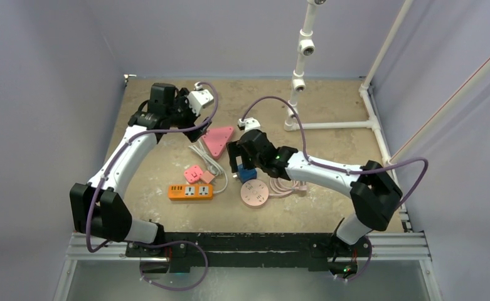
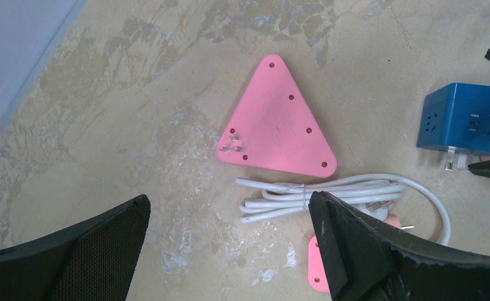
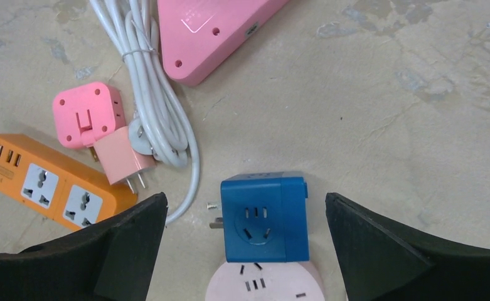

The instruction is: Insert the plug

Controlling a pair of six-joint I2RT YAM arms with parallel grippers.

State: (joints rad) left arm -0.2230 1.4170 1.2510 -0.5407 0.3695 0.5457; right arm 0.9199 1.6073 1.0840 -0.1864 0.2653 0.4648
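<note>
A blue cube plug (image 3: 265, 218) lies on its side on the table, its metal prongs pointing left in the right wrist view. It touches the far edge of a round pale-pink socket (image 3: 261, 283). My right gripper (image 3: 243, 207) hangs open straight above the cube, one finger on each side, not touching it. From above, the cube (image 1: 247, 174) shows just beyond the round socket (image 1: 255, 193), under the right gripper (image 1: 241, 164). My left gripper (image 2: 229, 207) is open and holds nothing, hovering near a pink triangular power strip (image 2: 276, 122). The blue cube (image 2: 468, 125) is at that view's right edge.
An orange power strip (image 3: 54, 188), a pink cube adapter (image 3: 88, 114), a small pink charger (image 3: 122, 160) and a bundled white cable (image 3: 154, 94) lie left of the blue cube. A white pipe frame (image 1: 330, 125) stands at the back right. Grey walls enclose the table.
</note>
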